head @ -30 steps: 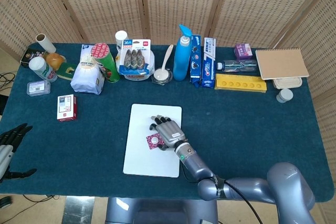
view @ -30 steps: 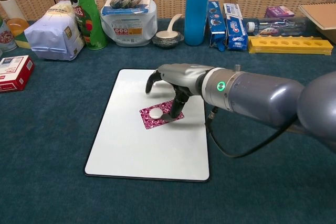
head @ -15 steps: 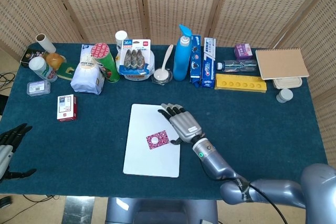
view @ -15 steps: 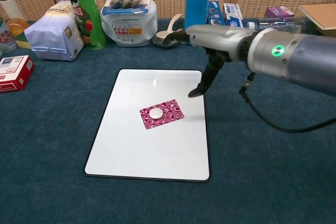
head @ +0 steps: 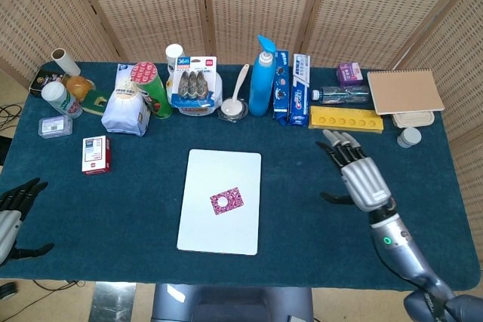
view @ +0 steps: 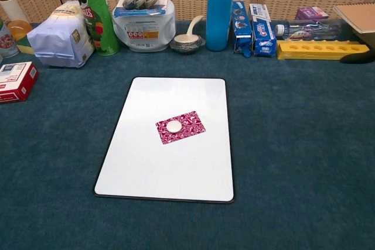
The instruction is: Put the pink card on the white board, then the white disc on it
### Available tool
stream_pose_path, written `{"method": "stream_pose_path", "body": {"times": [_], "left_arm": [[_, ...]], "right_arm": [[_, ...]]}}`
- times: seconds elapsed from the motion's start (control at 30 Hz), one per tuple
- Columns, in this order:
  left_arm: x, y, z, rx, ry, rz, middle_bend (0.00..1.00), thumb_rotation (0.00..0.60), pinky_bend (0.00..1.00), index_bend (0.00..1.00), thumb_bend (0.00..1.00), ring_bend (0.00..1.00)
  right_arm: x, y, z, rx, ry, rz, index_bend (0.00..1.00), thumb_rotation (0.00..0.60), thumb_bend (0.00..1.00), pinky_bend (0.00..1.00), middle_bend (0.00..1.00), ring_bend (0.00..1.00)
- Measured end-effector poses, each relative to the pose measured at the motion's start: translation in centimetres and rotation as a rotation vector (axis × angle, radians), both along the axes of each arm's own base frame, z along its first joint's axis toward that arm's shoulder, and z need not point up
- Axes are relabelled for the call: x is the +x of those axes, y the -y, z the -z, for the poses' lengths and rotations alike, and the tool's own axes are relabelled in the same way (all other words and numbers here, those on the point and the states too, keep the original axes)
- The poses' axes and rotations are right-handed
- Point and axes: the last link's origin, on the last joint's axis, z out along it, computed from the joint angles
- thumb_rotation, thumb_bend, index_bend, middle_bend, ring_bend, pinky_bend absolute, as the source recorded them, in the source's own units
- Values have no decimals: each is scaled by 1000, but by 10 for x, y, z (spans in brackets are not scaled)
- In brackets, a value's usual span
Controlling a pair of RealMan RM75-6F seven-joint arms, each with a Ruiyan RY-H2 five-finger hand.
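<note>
Since a second ago our right hand [head: 356,173] has pulled clean off the board and swung way out to the right, so now it hovers over the blue cloth below the yellow tray [head: 346,119], fingers spread and holding nothing. In the chest view we only catch dark fingertips at the right edge. The white disc [view: 173,126] sits on the middle of the pink card [view: 180,127], and the card lies flat and a bit tilted near the center of the white board [view: 146,162], which lies on the table [head: 136,209]. Our left hand [head: 13,209] hangs off the table's left edge, well away from the board, fingers apart and empty too. Along the back we've got the blue bottle [head: 262,77], the green chip can [head: 150,90] and the red box [head: 96,154] off to the left of the board.
</note>
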Motion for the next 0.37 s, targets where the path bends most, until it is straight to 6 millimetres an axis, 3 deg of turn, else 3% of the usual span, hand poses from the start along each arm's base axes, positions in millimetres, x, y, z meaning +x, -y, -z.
{"method": "stream_pose_path", "body": {"times": [0.13, 0.27, 0.37], "left_arm": [[1, 2, 2, 3, -11, 1, 0, 600, 47, 0, 77, 0], [2, 4, 1, 18, -14, 2, 0, 600, 47, 0, 78, 0], [2, 4, 0, 32, -15, 3, 0, 600, 47, 0, 77, 0]], "right_arm": [[-31, -20, -23, -39, 31, 43, 51, 587, 0, 0, 0, 0], [-62, -57, -50, -123, 22, 95, 50, 585, 0, 0, 0, 0], [-74, -80, -64, -163, 23, 125, 50, 587, 0, 0, 0, 0]]}}
